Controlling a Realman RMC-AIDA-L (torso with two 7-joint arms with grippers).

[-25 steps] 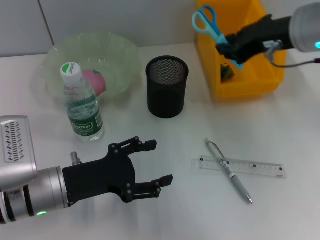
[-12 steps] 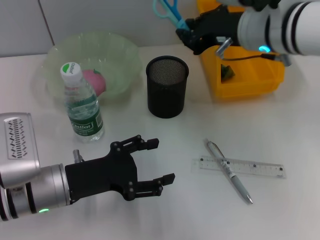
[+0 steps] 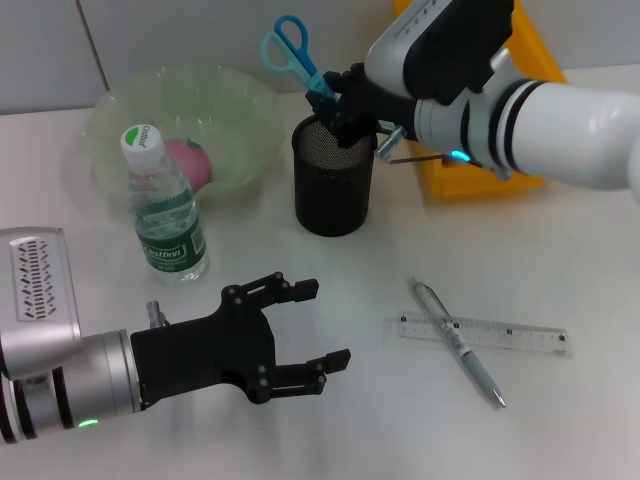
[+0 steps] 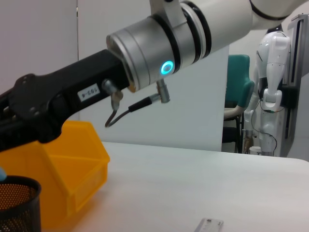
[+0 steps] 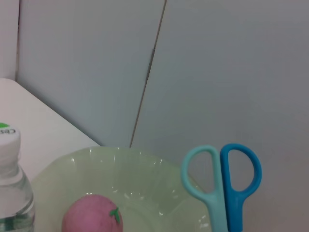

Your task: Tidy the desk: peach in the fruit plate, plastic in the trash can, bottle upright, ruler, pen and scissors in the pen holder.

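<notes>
My right gripper (image 3: 340, 105) is shut on the blue-handled scissors (image 3: 290, 52), holding them handles-up right over the black mesh pen holder (image 3: 334, 175). The scissors' handles (image 5: 222, 186) also show in the right wrist view. A pink peach (image 3: 188, 160) lies in the pale green fruit plate (image 3: 240, 100). The bottle (image 3: 165, 210) stands upright in front of the plate. A silver pen (image 3: 458, 343) lies across a clear ruler (image 3: 520, 335) on the desk. My left gripper (image 3: 315, 325) hovers open above the near desk, holding nothing.
A yellow bin (image 3: 520, 165) sits behind my right arm, and shows as the yellow bin (image 4: 72, 164) in the left wrist view. Something small and green lies inside it. The pen holder's rim (image 4: 14, 186) appears beside it.
My right arm has swung left with the scissors, from above the yellow bin to directly over the pen holder. The left arm has stayed in place.
</notes>
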